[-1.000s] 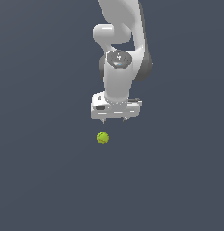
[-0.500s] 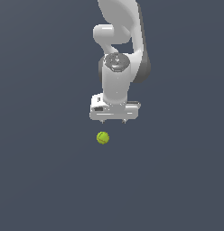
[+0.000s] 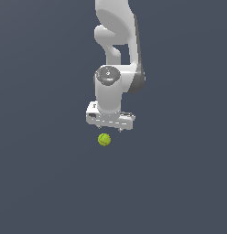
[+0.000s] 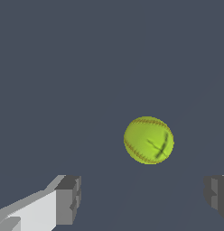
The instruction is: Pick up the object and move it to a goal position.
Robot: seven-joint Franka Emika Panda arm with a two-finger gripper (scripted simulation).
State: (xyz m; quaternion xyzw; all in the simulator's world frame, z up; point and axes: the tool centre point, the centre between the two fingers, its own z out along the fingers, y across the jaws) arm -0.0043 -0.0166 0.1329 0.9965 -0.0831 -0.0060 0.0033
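Free room all round ball point(image 3: 104, 139)

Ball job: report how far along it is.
Done: the tool sits open close above the ball, its fingers spread wider than the ball. In hand: the approach; the ball lies beyond the fingertips, untouched. Left: descend around it, close, lift, carry it to the goal, which is not marked in either view.

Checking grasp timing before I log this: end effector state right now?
End effector: open, fingers spread wide, holding nothing. The ball sits on the surface beyond the fingertips, not between them, untouched.
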